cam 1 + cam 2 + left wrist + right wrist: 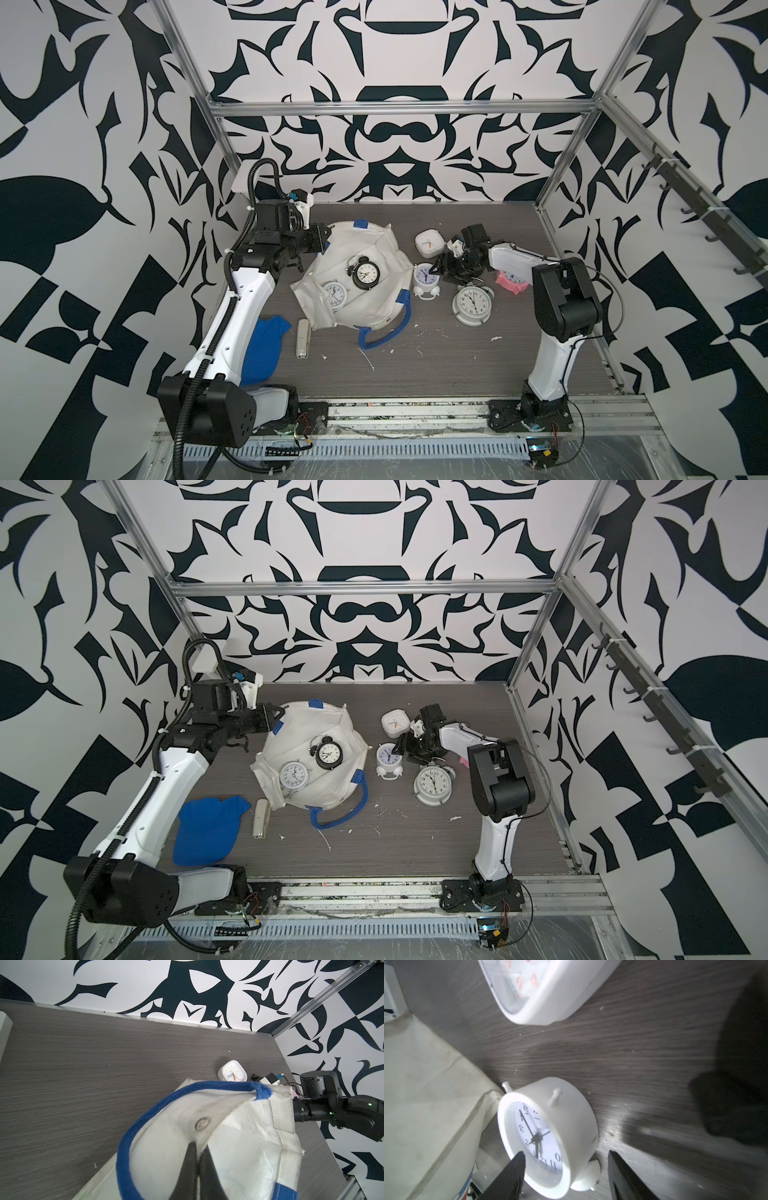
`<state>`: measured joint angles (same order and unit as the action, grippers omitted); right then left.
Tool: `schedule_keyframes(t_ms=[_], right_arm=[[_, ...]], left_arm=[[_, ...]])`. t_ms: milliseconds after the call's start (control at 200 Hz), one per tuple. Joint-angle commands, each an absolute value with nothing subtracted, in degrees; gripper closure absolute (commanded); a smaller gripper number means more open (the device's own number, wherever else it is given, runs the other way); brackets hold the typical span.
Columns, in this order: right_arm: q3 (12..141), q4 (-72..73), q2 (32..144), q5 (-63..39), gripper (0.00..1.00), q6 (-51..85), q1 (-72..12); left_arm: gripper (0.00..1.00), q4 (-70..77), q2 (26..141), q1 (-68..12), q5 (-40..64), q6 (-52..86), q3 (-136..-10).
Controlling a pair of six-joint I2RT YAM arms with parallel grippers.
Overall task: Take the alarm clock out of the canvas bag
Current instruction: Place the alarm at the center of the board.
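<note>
Black alarm clock (365,274) lies face-up inside slumped canvas bag (374,316), likely light, hard, slick, so grip across its round case; left jaws pinch the bag rim, right jaws spread wide at white clock (424,277) on tabletop (457,365).

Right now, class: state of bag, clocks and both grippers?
canvas bag: open, slumped.
black clock: face up in bag.
silver clock: face up in bag.
small white clock: on table beside bag.
square clock: on table.
large grey clock: face up on table.
pink clock: partly hidden.
left gripper: jaws shut on canvas bag rim.
right gripper: jaws open astride small white clock.
</note>
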<state>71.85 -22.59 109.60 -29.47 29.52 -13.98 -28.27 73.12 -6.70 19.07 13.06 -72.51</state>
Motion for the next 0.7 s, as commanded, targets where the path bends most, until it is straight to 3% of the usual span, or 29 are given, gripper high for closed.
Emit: schedule_keyframes(t_ms=[0,200,360,560,695], right_arm=[[74.9,-26.6,104.3,-26.9,0.33,27.0,-13.7],[78.7,-29.9,96.3,-25.5,0.33,24.6,-13.7],[83.3,-30.0,89.5,-33.4,0.39,18.2,-16.3],[94.7,-37.8,86.9,-36.6,0.41,6.1,-28.5],[97.8,-35.7,88.2,-35.7,0.41,7.6,-36.4]], left_arm=[[1.0,-26.0,72.0,-6.4,19.8,13.2,-74.0],[1.0,-26.2,72.1,-6.4,23.7,12.4,-74.3],[1.0,-25.8,72.6,-6.4,30.6,12.8,-74.9],[1.0,-24.9,74.4,-6.4,35.3,12.9,-74.7],[1.0,-24.2,73.8,-6.5,37.9,12.3,-74.1]])
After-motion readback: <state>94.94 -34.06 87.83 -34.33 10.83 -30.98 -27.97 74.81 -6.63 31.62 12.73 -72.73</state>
